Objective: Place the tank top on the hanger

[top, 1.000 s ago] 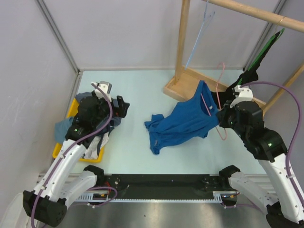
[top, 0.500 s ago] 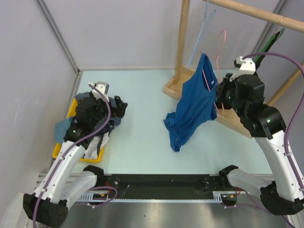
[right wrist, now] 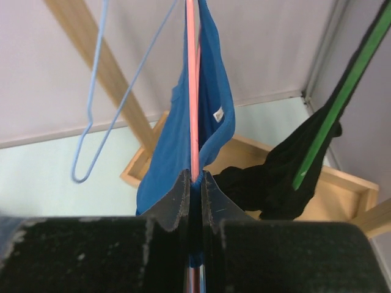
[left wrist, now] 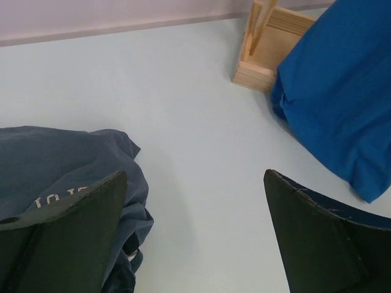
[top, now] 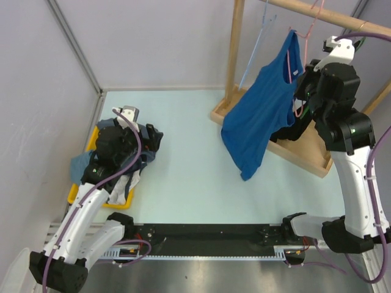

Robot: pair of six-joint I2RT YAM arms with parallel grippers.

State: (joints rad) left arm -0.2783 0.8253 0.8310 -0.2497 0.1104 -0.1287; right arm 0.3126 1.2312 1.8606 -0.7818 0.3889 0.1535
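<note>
The royal-blue tank top (top: pixel 263 116) hangs on the pink wire hanger (top: pixel 311 24), lifted off the table beside the wooden rail (top: pixel 342 21). My right gripper (top: pixel 303 91) is shut on the hanger's wire and a fold of the top. In the right wrist view the pink wire (right wrist: pixel 193 91) runs straight up from my right gripper (right wrist: pixel 193 177), with blue fabric (right wrist: pixel 177 146) draped round it. My left gripper (top: pixel 156 139) is open and empty over the clothes pile. In the left wrist view it (left wrist: pixel 195 177) frames bare table, with the tank top (left wrist: pixel 342 91) at the right.
A wooden rack has an upright post (top: pixel 235 49) and a base tray (top: pixel 305 155). A light blue wire hanger (right wrist: pixel 104 110) and a green hanger (right wrist: pixel 342 104) with black cloth (right wrist: pixel 293 177) hang from it. A yellow tray (top: pixel 91 143) holds a dark printed shirt (left wrist: pixel 55 165).
My right arm has risen to the rail, carrying the hanger and tank top up and right. The top now hangs free of the table. The left arm has not moved.
</note>
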